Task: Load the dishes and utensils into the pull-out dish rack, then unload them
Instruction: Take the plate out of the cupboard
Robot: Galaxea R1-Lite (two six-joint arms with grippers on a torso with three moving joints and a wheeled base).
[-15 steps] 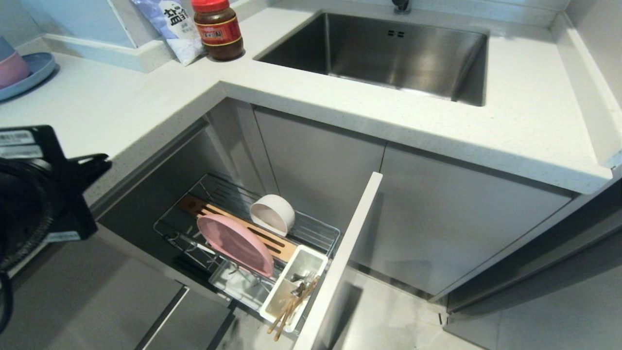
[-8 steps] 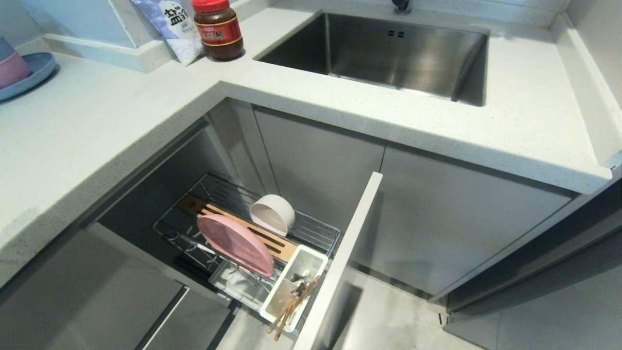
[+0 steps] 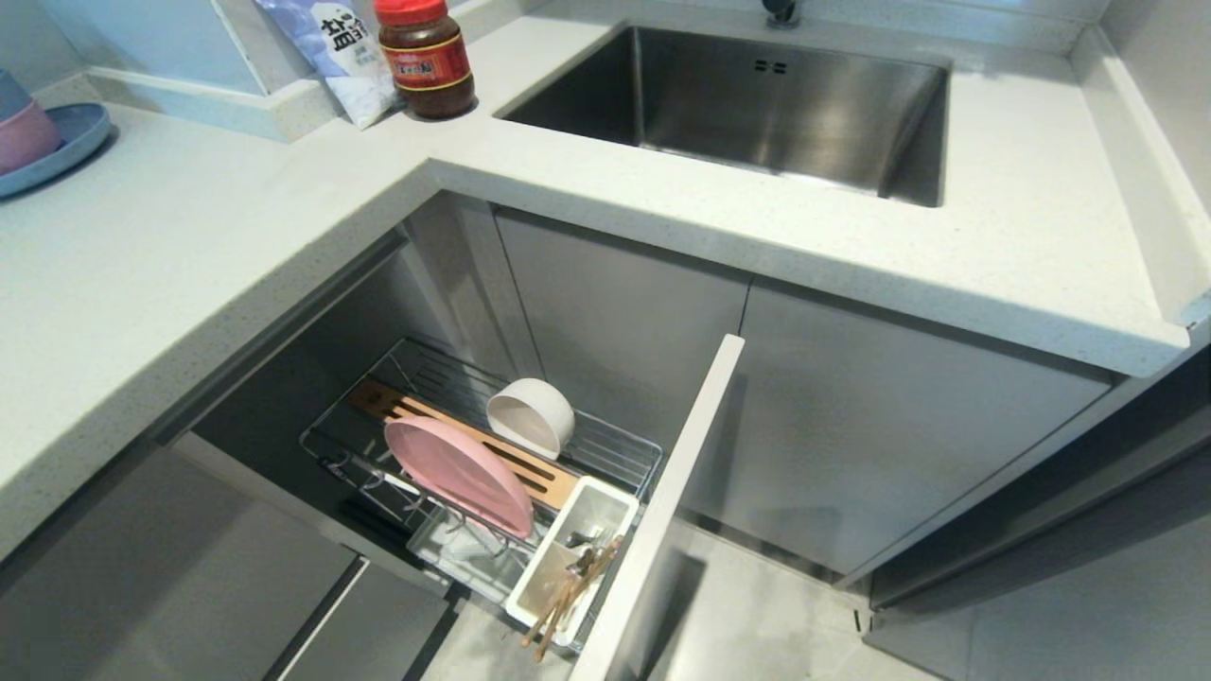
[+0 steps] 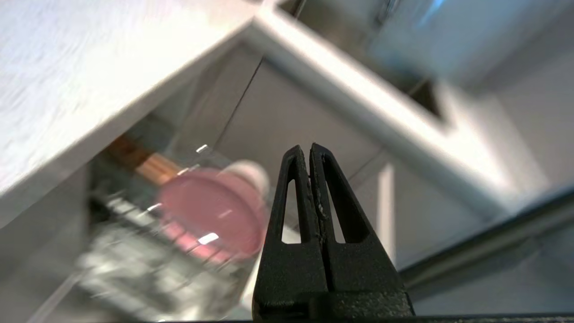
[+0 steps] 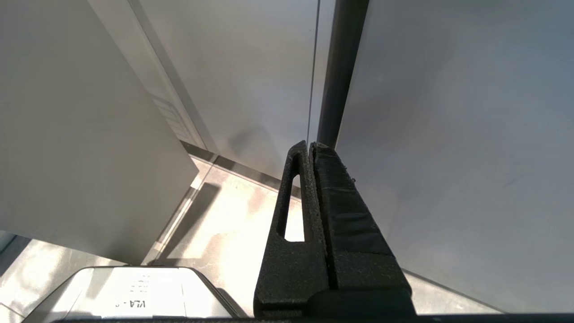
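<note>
The pull-out chrome wire dish rack [image 3: 605,445] stands open below the counter, loaded. The large flat matte pink plate [image 3: 459,476] stands on edge in front of the wooden strip, the small cream-white bowl [image 3: 530,416] tipped just beyond. Light-wood chopsticks [image 3: 566,598] poke over the near end of the white cutlery tray [image 3: 530,586]. The left gripper [image 4: 310,150] and right gripper [image 5: 309,148] are both pinched together, empty. Risk: a careless reach could topple the plate or snag the chopsticks.

Matte pink plate [image 3: 461,475], cream-white bowl [image 3: 531,413], brown wooden strip [image 3: 473,445], white cutlery tray [image 3: 605,501], light-wood chopsticks [image 3: 568,596]. Speckled off-white countertop [image 3: 236,227], brushed steel sink [image 3: 757,95], red-lidded dark jar [image 3: 424,57], blue plate [image 3: 66,142]. Black left gripper [image 4: 309,152], black right gripper [image 5: 309,148].
</note>
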